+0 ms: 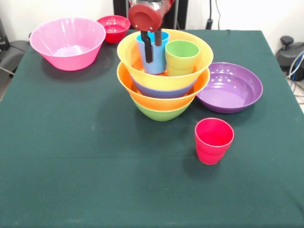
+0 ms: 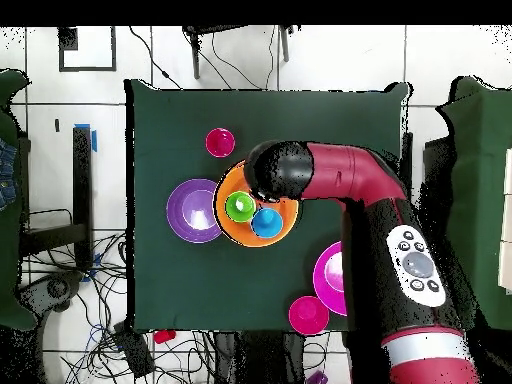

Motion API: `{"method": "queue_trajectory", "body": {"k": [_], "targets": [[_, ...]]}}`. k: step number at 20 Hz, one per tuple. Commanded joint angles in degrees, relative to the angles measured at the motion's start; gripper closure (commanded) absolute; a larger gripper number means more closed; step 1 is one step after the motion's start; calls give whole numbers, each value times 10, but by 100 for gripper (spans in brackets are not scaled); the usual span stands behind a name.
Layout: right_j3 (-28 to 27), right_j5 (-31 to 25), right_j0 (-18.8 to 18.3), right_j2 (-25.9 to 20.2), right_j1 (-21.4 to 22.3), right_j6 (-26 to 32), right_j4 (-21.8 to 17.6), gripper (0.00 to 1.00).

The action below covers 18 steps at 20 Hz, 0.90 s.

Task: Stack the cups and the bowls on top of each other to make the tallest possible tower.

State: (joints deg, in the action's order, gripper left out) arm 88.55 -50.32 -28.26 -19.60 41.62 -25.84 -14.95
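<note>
Nothing between the jaws

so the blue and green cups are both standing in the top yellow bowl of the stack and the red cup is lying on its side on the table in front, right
Not quite. The red cup stands upright on the table, mouth up, as the front view shows. The rest holds: the blue cup and green cup both stand in the top yellow bowl of the stack.
</note>
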Motion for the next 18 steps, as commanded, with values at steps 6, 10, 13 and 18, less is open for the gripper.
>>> {"method": "queue_trajectory", "body": {"k": [6, 10, 13, 18], "targets": [[-62, -197, -59, -58, 11, 159, -65, 0], [-77, -182, -90, -81, -22, 205, -100, 0], [-92, -177, -107, -98, -42, 225, -126, 0], [-110, -159, -129, -123, -72, 257, -160, 0]]}}
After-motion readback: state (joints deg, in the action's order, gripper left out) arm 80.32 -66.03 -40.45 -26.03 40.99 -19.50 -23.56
